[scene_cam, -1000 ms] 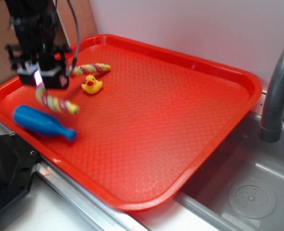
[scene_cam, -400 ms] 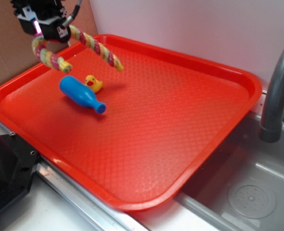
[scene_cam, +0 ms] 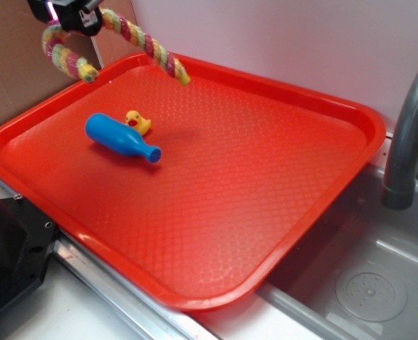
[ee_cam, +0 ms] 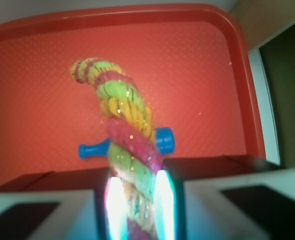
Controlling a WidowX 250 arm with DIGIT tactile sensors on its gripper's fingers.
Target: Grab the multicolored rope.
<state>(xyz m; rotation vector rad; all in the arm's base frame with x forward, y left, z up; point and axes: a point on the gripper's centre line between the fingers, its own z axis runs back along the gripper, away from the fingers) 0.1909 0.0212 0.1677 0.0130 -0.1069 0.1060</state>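
The multicolored rope [scene_cam: 142, 44], twisted yellow, pink, green and dark red, hangs in an arch above the red tray's [scene_cam: 280, 99] far left corner. My gripper [scene_cam: 69, 13] is shut on its middle at the top left of the exterior view, mostly cut off by the frame. Both rope ends droop free in the air. In the wrist view the rope [ee_cam: 125, 120] runs up from between the two pads of my gripper [ee_cam: 136, 200], which press on it from either side.
A blue bottle [scene_cam: 120, 138] lies on its side in the tray, with a small yellow rubber duck [scene_cam: 138, 122] touching its far side. The bottle [ee_cam: 165, 141] shows behind the rope in the wrist view. A grey faucet [scene_cam: 407, 134] and sink basin [scene_cam: 368, 290] stand at right.
The gripper has risen with the rope from tray level to well above the tray. The blue bottle got shifted from the near left edge to beside the duck.
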